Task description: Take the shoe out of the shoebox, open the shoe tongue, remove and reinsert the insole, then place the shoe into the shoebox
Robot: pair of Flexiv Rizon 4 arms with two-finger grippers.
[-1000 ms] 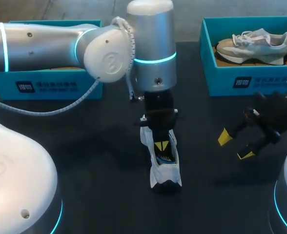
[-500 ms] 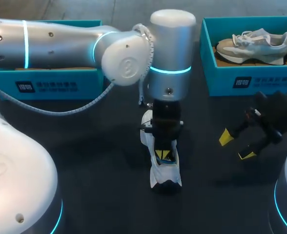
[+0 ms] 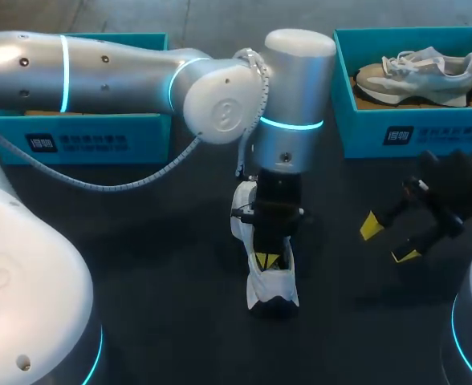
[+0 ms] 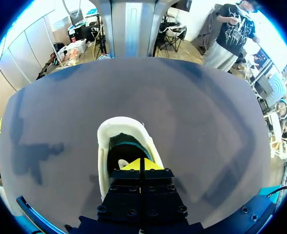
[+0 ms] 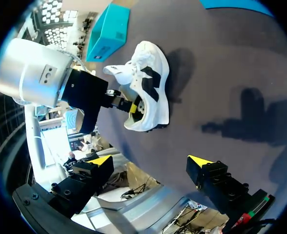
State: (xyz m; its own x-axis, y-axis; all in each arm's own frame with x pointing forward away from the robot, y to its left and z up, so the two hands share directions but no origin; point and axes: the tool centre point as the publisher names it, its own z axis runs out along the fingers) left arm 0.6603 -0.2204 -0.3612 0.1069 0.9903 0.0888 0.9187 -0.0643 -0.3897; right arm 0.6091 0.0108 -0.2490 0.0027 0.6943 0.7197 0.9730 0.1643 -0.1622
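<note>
"Where is the white shoe (image 3: 273, 282)?"

"It sits on the dark table (image 3: 172, 265), in the middle. It is already out of its box."

"What did the left pincer (image 3: 266, 259) just do?"

"It went a little deeper into the shoe's mouth, and its arm swung to the right above it. The shoe did not move."

"Is it holding something?"

"Its yellow tips are pressed together inside the shoe. A bit of blue-green insole (image 4: 132, 145) shows just ahead of them. I cannot tell if they pinch it."

"And the right pincer (image 3: 388, 241)?"

"It has stayed to the right of the shoe, spread wide, holding nothing."

"So what does that mean?"

"I think the insole step is going on now. The shoebox (image 3: 83, 143) at the far left has to wait until that is done."
</note>
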